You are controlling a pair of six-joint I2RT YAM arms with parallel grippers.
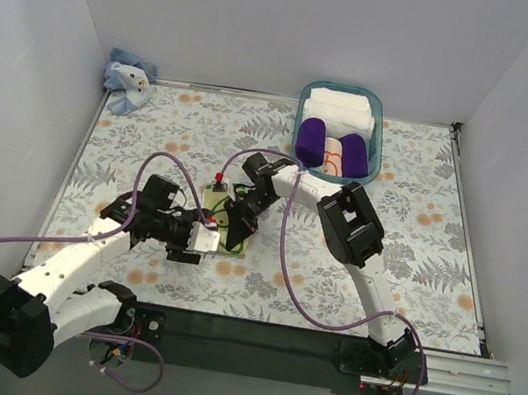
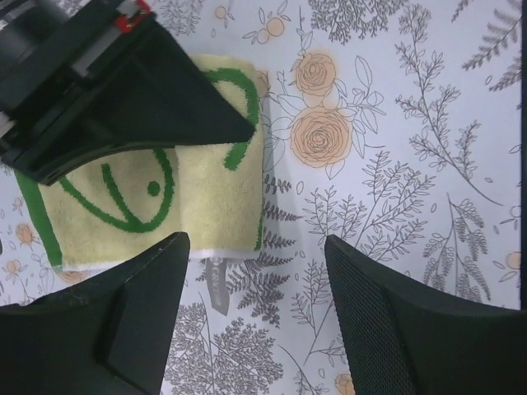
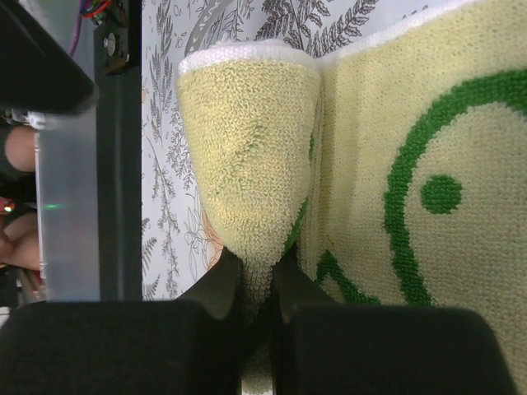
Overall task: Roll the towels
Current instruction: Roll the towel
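Observation:
The yellow-green towel (image 1: 233, 238) with green swirls lies flat mid-table, mostly hidden under both grippers. In the right wrist view my right gripper (image 3: 260, 271) is shut on a folded-up edge of this towel (image 3: 247, 148), the rest lying flat (image 3: 395, 164). In the left wrist view the towel (image 2: 210, 193) lies just ahead of my left gripper (image 2: 257, 276), which is open and empty over bare table next to the towel's white hem. The right gripper (image 2: 123, 90) sits over the towel's near part. The light blue towel (image 1: 128, 75) lies crumpled at the back left corner.
A teal basket (image 1: 381, 126) at the back holds white folded towels and deep purple rolls. White walls close in the flowered table (image 1: 418, 244) on three sides. A purple cable (image 1: 284, 262) loops over the table by the right arm.

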